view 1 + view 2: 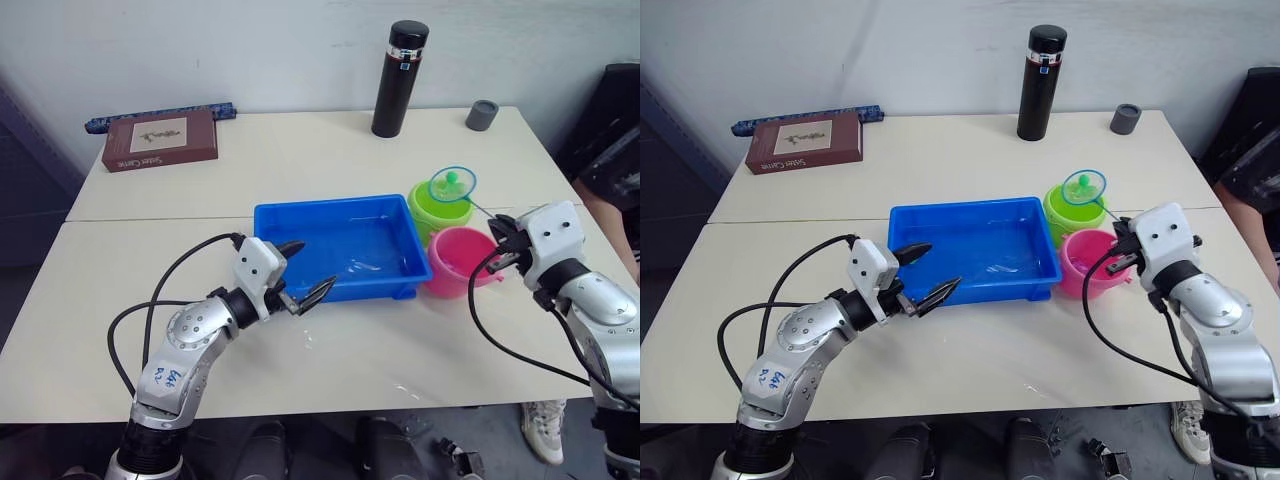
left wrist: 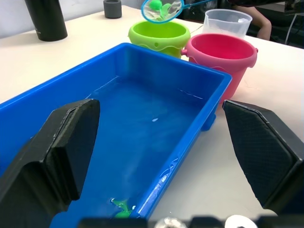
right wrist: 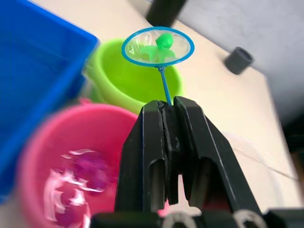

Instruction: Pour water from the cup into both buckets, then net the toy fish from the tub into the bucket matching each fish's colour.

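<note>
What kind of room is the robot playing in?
Probably an office or lab, not a home. Two plain pale tables are pushed together against a bare wall, with a book, a black flask and a person sitting close by.

Glossy moulded plastic: blue tub (image 1: 300,222), lime green bucket (image 1: 428,203), pink bucket (image 1: 457,262). Clear, colourless plastic: cup (image 2: 227,23). Fine translucent mesh in a thin blue plastic hoop: net (image 3: 157,46). Tabletop (image 1: 300,150): smooth, matt, cream laminate by look. Flask (image 1: 400,79) at far edge: matt black, shiny band. Left gripper (image 1: 298,272) fingers (image 2: 259,152): matt black, textured pads.
</note>
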Controlling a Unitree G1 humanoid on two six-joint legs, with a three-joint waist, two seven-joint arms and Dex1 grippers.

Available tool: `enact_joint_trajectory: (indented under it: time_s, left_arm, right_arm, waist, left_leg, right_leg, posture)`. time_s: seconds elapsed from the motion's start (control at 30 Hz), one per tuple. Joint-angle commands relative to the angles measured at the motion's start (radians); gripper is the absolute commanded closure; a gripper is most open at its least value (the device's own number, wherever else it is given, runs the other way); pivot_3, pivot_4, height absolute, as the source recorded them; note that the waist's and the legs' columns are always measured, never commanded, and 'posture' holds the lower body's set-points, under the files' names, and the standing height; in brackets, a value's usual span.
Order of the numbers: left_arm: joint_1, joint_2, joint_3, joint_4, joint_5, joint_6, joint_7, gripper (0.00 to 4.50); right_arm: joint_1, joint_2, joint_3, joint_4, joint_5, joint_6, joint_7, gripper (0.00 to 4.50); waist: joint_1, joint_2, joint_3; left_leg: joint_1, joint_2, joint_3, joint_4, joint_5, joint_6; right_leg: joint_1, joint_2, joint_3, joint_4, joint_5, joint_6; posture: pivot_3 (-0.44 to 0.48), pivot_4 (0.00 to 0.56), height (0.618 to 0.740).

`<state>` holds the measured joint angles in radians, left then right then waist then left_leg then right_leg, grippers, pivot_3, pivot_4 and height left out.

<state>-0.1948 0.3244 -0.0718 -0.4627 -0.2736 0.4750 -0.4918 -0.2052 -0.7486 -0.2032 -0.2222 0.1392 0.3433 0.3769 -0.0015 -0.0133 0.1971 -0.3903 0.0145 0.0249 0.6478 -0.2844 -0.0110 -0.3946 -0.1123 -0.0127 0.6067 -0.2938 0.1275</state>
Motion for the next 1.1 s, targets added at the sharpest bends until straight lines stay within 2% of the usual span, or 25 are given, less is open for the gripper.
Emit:
enact_joint_trajectory:
  time_s: [0.03, 0.33, 0.6, 0.87, 0.97, 1.1]
  left_arm:
    - [-0.009, -0.001, 0.000, -0.028, -0.010, -0.022, -0.001, 0.04]
    - [-0.005, -0.001, -0.001, -0.033, -0.010, -0.021, 0.004, 0.04]
    - [-0.004, -0.001, -0.004, -0.036, -0.010, -0.021, 0.005, 0.04]
    - [-0.001, 0.000, -0.004, -0.038, -0.008, -0.022, 0.006, 0.04]
    - [0.003, 0.000, -0.003, -0.042, -0.008, -0.023, 0.009, 0.04]
    - [0.008, 0.003, 0.003, -0.047, -0.007, -0.021, 0.013, 0.04]
  right_arm:
    - [-0.021, -0.030, -0.001, 0.047, -0.065, -0.113, 0.018, 4.50]
    - [-0.004, -0.090, 0.044, 0.161, -0.235, -0.362, 0.041, 4.50]
    - [-0.030, -0.205, 0.110, 0.331, -0.471, -0.662, -0.041, 4.50]
    - [-0.074, -0.279, 0.151, 0.412, -0.645, -0.847, -0.152, 4.50]
    - [-0.111, -0.252, 0.128, 0.407, -0.583, -0.828, -0.129, 4.50]
    - [-0.160, -0.176, 0.086, 0.275, -0.338, -0.683, 0.004, 4.50]
  waist:
    - [0.000, 0.000, 0.000]
    - [0.001, 0.000, 0.000]
    - [0.000, 0.000, 0.000]
    - [-0.002, 0.000, 0.000]
    - [-0.003, 0.000, 0.000]
    - [-0.003, 0.000, 0.000]
  left_leg:
    - [0.000, 0.000, 0.000, 0.000, 0.000, 0.000]
    - [0.000, 0.000, 0.001, 0.001, 0.000, 0.000]
    - [0.001, 0.000, 0.001, 0.001, 0.000, -0.001]
    - [0.003, 0.000, 0.003, 0.001, 0.001, -0.002]
    - [0.003, 0.000, 0.003, 0.002, 0.002, -0.003]
    - [0.003, 0.001, 0.003, 0.001, 0.002, -0.003]
  right_leg:
    - [0.000, 0.000, 0.000, 0.000, 0.000, 0.000]
    - [0.000, 0.000, 0.000, 0.000, 0.000, 0.001]
    - [0.000, 0.000, 0.001, 0.001, 0.000, 0.001]
    - [0.000, 0.000, 0.002, 0.002, 0.000, 0.001]
    - [0.001, 0.000, 0.002, 0.002, 0.001, 0.001]
    - [0.001, 0.000, 0.003, 0.003, 0.001, 0.001]
  posture:
    - [0.000, 0.150, 0.740]
    - [0.000, 0.150, 0.740]
    - [0.000, 0.150, 0.740]
    - [0.000, 0.150, 0.740]
    - [0.000, 0.150, 0.740]
    - [0.000, 0.150, 0.740]
